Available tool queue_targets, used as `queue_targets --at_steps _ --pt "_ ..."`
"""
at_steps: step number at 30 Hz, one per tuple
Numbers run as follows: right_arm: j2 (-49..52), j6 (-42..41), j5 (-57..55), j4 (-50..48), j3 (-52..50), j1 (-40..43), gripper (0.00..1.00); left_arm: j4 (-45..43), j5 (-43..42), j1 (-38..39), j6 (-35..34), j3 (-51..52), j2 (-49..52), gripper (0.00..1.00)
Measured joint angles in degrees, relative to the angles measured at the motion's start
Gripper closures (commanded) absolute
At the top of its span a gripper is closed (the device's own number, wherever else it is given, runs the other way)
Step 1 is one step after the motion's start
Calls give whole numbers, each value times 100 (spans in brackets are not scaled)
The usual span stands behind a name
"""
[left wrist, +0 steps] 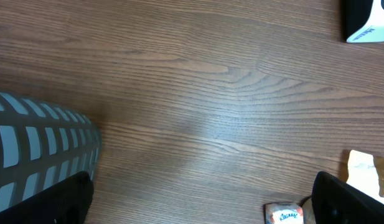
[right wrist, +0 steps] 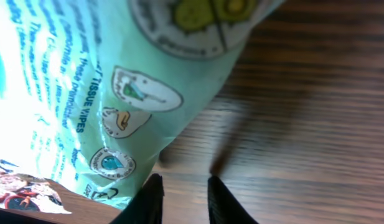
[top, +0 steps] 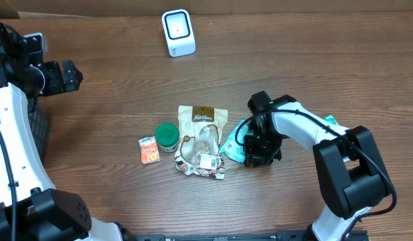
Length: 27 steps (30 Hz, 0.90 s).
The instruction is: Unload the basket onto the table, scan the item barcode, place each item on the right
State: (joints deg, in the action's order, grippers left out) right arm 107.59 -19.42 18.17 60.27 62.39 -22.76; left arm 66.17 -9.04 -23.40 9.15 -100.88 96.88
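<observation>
We see a brown wooden table (top: 313, 47). The light-green plastic wipes packet (top: 233, 146) lies flat just right of a tan snack pouch (top: 203, 124), well apart from the white boxy barcode scanner (top: 178, 32) at the far edge. The right gripper (right wrist: 184, 194) is at the packet's edge, jaws narrow; we can't tell if they pinch it. The left gripper (left wrist: 203, 193) gapes wide over bare wood, holding nothing.
</observation>
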Motion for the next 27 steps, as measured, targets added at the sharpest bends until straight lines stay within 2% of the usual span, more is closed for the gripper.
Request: queue_targets --at_steps 5,10,13,14,18,21,27 --pt "0 -46 229 122 94 0 87 0 -2 0 0 0 0 0" --pt "0 136 345 588 662 2 86 2 -2 0 0 0 0 1" --pt "0 363 389 968 1152 24 81 2 -2 0 0 0 0 1" --pt "0 479 382 1123 1351 39 76 0 0 0 0 0 0 0" --pt "2 894 219 1429 2015 195 43 2 0 0 0 0 0 1" --pt "2 1207 -39 1329 2332 389 30 2 0 0 0 0 0 0" --pt "2 1665 -560 629 2402 809 23 0 0 0 0 0 0 1"
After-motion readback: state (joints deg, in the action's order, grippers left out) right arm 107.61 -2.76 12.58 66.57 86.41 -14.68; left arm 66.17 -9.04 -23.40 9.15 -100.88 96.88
